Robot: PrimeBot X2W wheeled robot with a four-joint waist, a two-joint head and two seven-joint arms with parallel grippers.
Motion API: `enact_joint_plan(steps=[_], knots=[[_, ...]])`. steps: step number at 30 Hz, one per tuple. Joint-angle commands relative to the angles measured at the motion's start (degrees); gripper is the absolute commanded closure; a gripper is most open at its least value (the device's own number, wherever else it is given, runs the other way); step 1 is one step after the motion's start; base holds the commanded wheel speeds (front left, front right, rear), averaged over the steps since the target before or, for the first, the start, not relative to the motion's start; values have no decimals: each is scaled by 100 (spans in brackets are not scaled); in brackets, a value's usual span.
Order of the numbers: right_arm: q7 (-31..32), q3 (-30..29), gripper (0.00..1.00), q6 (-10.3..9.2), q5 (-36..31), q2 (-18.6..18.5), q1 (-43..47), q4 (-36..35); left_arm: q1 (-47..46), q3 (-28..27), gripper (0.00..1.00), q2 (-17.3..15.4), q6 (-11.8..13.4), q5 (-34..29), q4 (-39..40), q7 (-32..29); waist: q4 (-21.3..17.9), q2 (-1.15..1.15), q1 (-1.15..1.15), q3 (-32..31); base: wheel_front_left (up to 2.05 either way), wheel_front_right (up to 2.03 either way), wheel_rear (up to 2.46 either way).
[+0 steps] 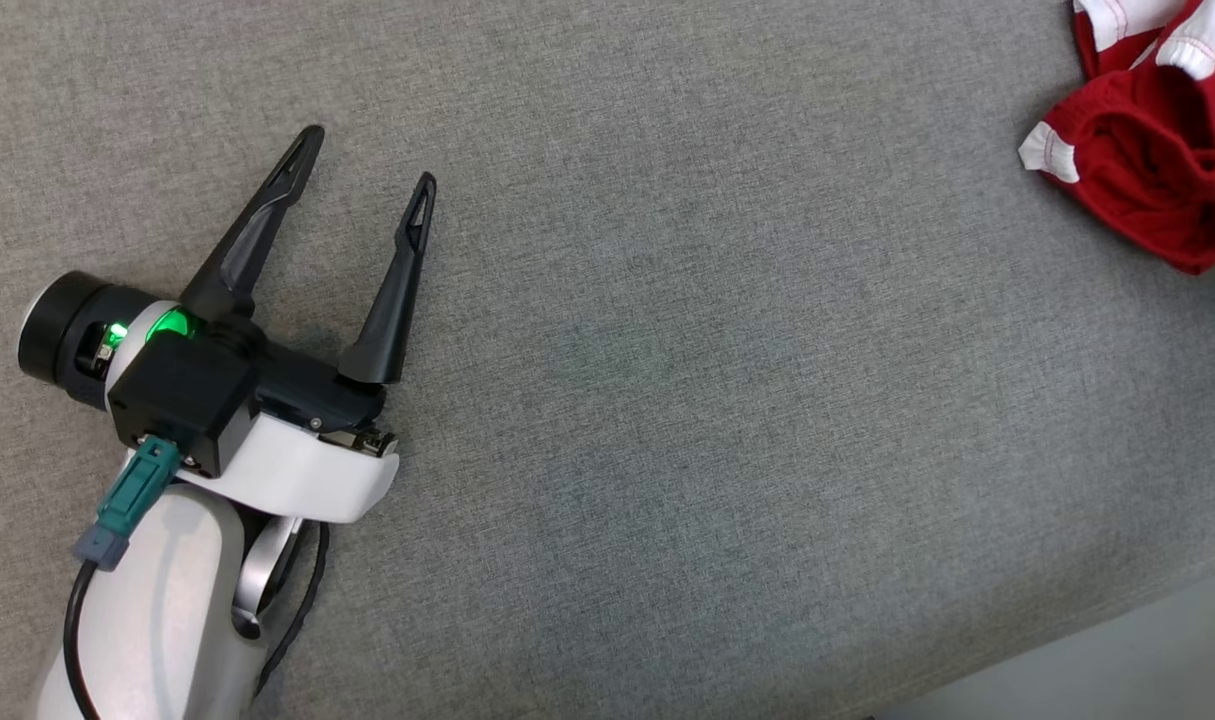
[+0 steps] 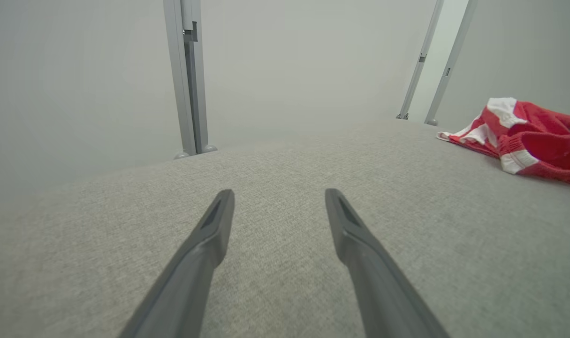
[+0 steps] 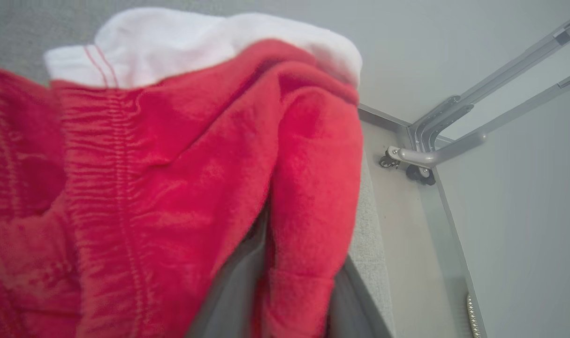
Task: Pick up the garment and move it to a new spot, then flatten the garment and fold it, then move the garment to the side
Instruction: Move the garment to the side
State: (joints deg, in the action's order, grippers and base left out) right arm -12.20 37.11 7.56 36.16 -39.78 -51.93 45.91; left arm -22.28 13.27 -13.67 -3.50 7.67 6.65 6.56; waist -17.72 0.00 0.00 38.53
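The grey fabric-covered desk (image 1: 667, 400) takes up most of the head view. Its near edge runs as a slant across the lower right, with pale floor (image 1: 1117, 660) beyond it.

The crumpled red fleece garment with white trim (image 1: 1157, 150) lies toward the desk's far right corner and is cut off by the top and right of the head view, so its full outline cannot be made out. From the left wrist view it sits bunched on the desk (image 2: 533, 141), again cut off at the right. In the right wrist view the garment (image 3: 163, 188) is close and blurred, with a desk edge just beside it.

The left gripper (image 1: 369, 155) is over the left part of the desk, well apart from the garment. Its two long dark fingers are spread wide with nothing between them, as the left wrist view (image 2: 278, 192) also shows.

The right gripper (image 3: 294, 263) is largely hidden. Only blurred grey stretches of its fingers (image 3: 228, 295) show, with a fold of red cloth hanging between them. Whether they are pinching that fold cannot be told.

Grey metal frame posts (image 2: 188, 75) stand past the desk's far edge.
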Motion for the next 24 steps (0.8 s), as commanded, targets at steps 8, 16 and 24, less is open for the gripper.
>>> enact_joint_plan(steps=[8, 16, 24], knots=[[-284, -501, 0, -12, 103, 174, 103, 315, 112, -1, 0, -49, 41, 78, -244, 26, -1, 0, 0, -155, 0, 0, 0], [-295, -2169, 0, -7, -582, 438, 835, -627, 255, -21, 0, 103, 151, 249, -403, 250, 120, 0, 0, -694, 0, 0, 0], [-294, -3935, 0, -7, -1607, 1549, 2371, -2300, 529, -59, 0, 297, 233, 489, -758, 531, 594, 0, 0, -1401, 0, 0, 0]])
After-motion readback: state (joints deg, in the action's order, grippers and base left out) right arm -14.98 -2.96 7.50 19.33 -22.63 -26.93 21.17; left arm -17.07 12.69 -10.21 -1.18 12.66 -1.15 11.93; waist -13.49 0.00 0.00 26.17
